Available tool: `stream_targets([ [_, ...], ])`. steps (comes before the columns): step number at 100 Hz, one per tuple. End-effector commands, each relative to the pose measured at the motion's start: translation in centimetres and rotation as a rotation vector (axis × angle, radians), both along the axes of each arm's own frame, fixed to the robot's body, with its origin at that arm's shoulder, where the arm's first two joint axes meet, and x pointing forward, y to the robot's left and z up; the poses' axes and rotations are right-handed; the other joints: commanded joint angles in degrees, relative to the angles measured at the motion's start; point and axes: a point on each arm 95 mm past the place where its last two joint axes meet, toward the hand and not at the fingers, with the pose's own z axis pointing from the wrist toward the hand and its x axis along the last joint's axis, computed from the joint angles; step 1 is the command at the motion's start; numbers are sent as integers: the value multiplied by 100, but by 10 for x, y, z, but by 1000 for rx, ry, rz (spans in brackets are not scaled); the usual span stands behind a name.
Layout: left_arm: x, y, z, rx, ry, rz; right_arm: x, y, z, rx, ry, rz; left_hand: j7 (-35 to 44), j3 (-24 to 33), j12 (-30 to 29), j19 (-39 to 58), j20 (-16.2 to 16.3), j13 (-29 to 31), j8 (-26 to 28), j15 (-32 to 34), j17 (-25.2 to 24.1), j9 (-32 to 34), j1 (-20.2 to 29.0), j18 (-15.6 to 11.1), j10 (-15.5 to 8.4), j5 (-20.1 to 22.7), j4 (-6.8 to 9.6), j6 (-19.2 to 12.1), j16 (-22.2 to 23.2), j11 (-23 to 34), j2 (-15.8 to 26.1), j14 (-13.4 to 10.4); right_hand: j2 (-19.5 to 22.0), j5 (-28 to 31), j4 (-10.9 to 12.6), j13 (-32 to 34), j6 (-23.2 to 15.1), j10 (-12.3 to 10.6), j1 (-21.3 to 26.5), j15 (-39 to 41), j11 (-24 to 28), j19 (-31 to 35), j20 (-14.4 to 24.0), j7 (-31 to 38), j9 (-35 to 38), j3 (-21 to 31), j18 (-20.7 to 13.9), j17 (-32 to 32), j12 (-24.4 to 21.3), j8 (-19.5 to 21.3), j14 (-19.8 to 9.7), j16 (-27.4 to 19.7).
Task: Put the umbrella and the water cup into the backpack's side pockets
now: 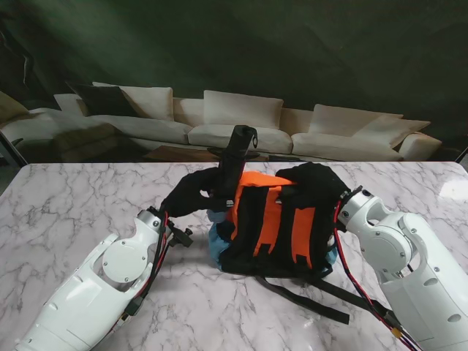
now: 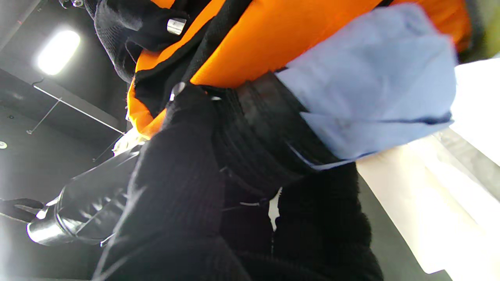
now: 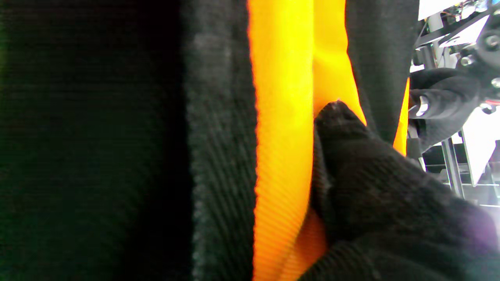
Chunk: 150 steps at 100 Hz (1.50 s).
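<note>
The orange and black backpack (image 1: 267,212) lies in the middle of the marble table (image 1: 73,205). My left hand (image 1: 197,191), in a black glove, is shut on the black folded umbrella (image 1: 234,157), which stands almost upright at the backpack's left side. The umbrella's lower end goes into the blue side pocket (image 1: 216,245). In the left wrist view the umbrella (image 2: 254,128) passes under the blue pocket's (image 2: 371,78) edge. My right hand (image 1: 318,186) grips the backpack's top right; its fingers (image 3: 351,156) press into orange fabric (image 3: 285,117). No water cup is visible.
Black straps (image 1: 307,296) trail from the backpack toward me on the table. A sliver of blue pocket (image 1: 333,256) shows at the backpack's right side. A white sofa (image 1: 241,121) stands beyond the table's far edge.
</note>
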Motion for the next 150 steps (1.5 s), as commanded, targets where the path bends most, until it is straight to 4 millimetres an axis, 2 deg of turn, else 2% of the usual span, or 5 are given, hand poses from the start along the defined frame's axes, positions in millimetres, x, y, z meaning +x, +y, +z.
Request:
stream_targets([
  [1,-2,-5,7,-6,-12,-20,-1,0,-8,-13,22,-3,805,588,20,326,18,234,118,507,201,396,674,-416,-47,696,270,-672,20,297,990,96,490,504,292,279,-989,-305,689,28,333,14,-42,482,133,511,-12,-40,62,202,16,74],
  [77,-1,-13,-3,-6,26,-44,0,-2,-8,-10,20,-6,704,494,-74,379,47,349,-12,574,293,505,672,-382,5,781,252,-608,31,275,990,120,493,510,292,277,-997,-309,689,25,332,14,-42,480,132,510,-12,-40,63,207,26,73],
  [93,3,-21,-12,-12,17,-24,0,0,-8,-8,21,-2,481,291,-809,562,4,827,-580,557,708,929,574,-444,-85,1185,306,-575,-232,-4,855,-121,493,506,291,281,-1007,-306,689,25,332,14,-42,476,133,509,-12,-40,63,208,18,73],
  [121,9,-24,-26,-11,63,-33,1,5,-9,-3,27,5,365,302,-1801,437,-137,1006,-1111,170,663,1146,471,-320,-255,1428,304,-668,-781,-355,749,-318,492,514,293,284,-1018,-311,690,29,329,14,-42,474,136,513,-12,-40,63,212,27,76],
  [150,14,-39,-21,-50,10,0,1,9,-9,1,34,18,368,320,-2047,449,-111,1216,-1433,134,575,1259,428,-215,-235,1602,283,-651,-1001,-365,637,-383,492,522,292,280,-1014,-306,692,26,330,14,-42,473,137,518,-12,-40,65,215,22,75],
])
